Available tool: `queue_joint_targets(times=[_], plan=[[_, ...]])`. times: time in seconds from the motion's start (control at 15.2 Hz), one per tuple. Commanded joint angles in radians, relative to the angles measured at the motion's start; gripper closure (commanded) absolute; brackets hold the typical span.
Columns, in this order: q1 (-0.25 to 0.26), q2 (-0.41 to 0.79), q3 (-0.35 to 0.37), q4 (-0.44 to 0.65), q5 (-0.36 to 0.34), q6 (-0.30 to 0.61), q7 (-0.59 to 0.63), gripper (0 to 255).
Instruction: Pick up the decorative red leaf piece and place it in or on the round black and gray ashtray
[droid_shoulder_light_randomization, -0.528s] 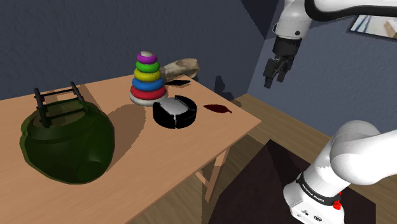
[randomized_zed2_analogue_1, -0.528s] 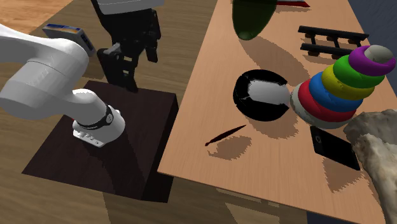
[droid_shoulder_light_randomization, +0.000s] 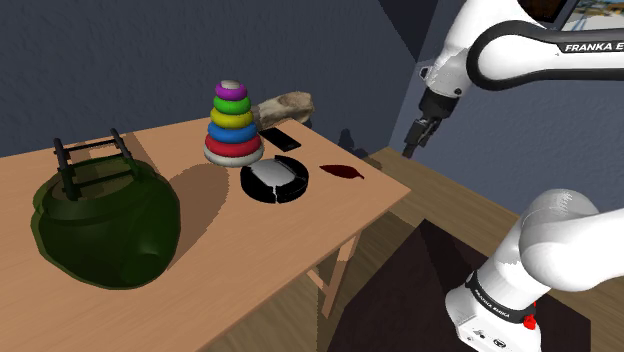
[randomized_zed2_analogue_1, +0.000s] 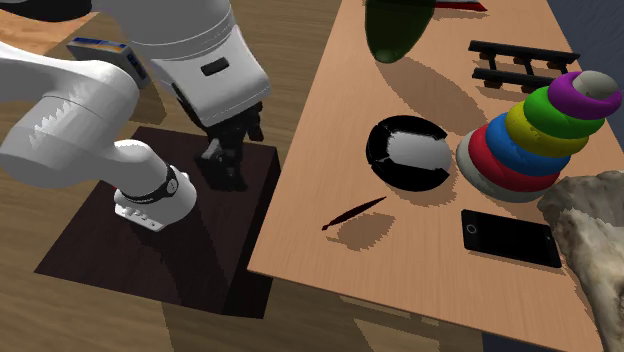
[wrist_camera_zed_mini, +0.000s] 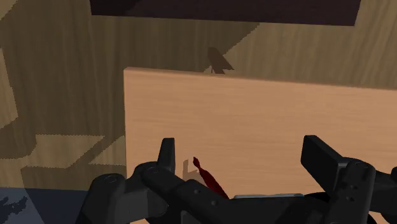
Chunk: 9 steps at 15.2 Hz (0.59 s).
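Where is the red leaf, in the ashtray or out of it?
Out. The red leaf lies on the table beside the ashtray, not touching it.

This is looking like somebody's home: ring-stacker toy (droid_shoulder_light_randomization: 232, 122) sitting on a wooden bench (droid_shoulder_light_randomization: 260, 250), dark raised block on wood floor (randomized_zed2_analogue_1: 70, 320).

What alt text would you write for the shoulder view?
The black tool hangs open right of the wooden table, apart from the dark red leaf lying there beside the round black and grey ashtray.
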Motion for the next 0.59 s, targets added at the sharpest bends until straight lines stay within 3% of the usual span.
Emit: queue_joint_targets(times=[0.0, 0.33, 0.53], plan=[[0.006, 0.004, -0.039, -0.068, -0.015, 0.133, -0.062, 0], [0.037, 0.089, -0.154, -0.192, -0.034, 0.470, -0.222, 0], [0.090, 0.193, -0.247, -0.230, -0.019, 0.687, -0.341, 0]])
